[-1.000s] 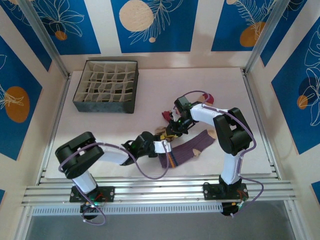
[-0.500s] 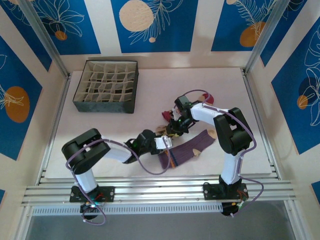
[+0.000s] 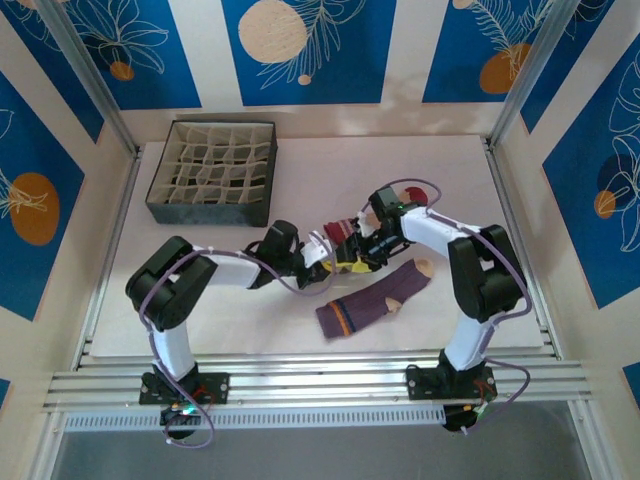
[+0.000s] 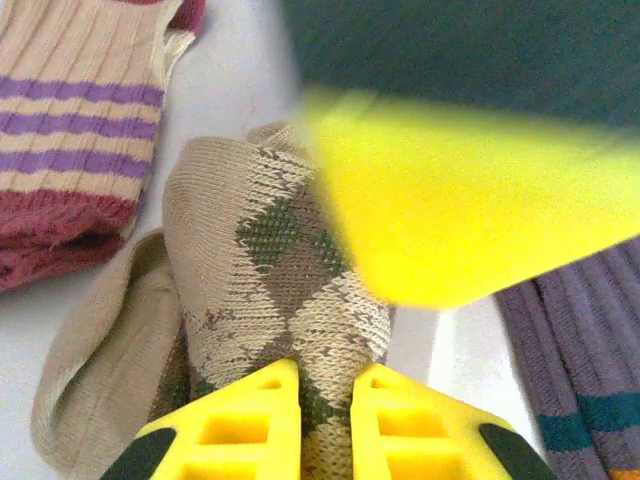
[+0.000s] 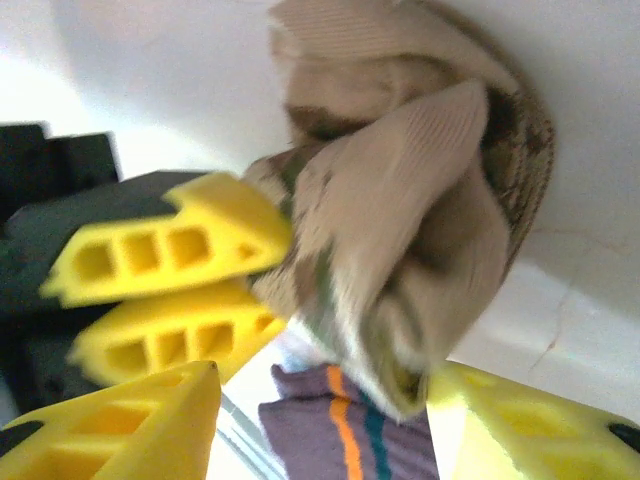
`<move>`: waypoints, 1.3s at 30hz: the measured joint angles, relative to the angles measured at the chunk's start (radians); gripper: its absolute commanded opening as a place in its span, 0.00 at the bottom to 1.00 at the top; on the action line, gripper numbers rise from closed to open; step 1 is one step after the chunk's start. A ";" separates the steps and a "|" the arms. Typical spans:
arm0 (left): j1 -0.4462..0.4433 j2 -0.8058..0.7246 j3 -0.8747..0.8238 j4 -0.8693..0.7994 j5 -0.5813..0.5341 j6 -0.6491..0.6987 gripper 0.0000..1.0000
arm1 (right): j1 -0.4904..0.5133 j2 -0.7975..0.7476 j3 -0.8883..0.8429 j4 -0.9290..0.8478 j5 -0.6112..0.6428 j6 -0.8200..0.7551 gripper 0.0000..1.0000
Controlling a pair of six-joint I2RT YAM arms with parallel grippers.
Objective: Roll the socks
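Left gripper (image 4: 325,385) is clamped tight on the checkered sock (image 4: 280,270). The two yellow fingers are nearly together, with just a fold of tan-and-green diamond knit squeezed between them. The rest of that sock is bunched into a loose lump straight out past the fingertips, its plain ribbed part flopped off to one side.

My right gripper (image 5: 325,400) comes in from the opposite side, fingers spread wide with the same lump in the gap. I can't tell if either pad actually touches it.

Off to the left of the left fingertips in the wrist cam, just beside the lump, lies the striped sock (image 4: 70,130). It's cream rib knit with purplish bands and a dark red end.

On the other side is the purple sock (image 3: 375,300), flat and ribbed, with teal and orange bands at one end. Everything's on the white table (image 3: 450,180). The dark divided box (image 3: 214,172) sits well apart from both grippers.
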 measured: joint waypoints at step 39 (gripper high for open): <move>0.130 -0.048 -0.078 0.021 0.225 -0.225 0.52 | 0.016 0.224 0.148 0.021 0.016 0.027 0.17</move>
